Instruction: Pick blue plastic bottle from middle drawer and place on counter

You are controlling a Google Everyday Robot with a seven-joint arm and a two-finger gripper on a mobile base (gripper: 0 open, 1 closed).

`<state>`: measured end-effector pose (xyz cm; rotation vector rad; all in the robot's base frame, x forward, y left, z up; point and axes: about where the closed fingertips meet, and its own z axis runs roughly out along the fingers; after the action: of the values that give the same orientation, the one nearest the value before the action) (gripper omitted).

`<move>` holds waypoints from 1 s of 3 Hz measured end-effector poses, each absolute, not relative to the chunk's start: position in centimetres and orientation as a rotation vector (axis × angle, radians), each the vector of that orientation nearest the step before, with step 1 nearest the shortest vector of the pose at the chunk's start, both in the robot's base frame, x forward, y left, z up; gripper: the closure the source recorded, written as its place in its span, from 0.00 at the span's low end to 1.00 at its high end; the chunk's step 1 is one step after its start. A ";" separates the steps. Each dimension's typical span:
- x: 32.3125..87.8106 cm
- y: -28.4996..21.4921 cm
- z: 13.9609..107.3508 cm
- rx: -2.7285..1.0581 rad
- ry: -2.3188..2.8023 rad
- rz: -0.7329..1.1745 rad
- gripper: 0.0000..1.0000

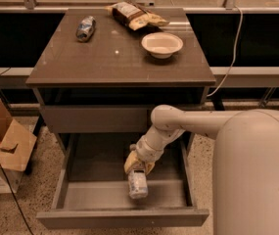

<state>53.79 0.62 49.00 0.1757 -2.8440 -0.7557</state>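
The middle drawer (96, 166) stands pulled out under the cabinet. My gripper (138, 166) reaches down into it, right of the drawer's middle, and is shut on the top end of the blue plastic bottle (138, 185). The bottle is small with a pale label and hangs upright below the fingers, near the drawer's front wall. I cannot tell whether its base touches the drawer floor. The counter (114, 60) is the glossy dark top of the cabinet, above the drawer.
On the counter lie a silver can at the back left, a snack bag (135, 15) at the back and a white bowl (162, 44) at the right. Cardboard boxes (4, 148) stand on the floor at the left. My arm's big white body (256, 175) fills the lower right.
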 end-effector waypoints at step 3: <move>48.4 -9.6 65.1 1.042 -2.840 -0.830 1.00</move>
<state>48.36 -9.55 65.06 1.0420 -2.8402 -0.8303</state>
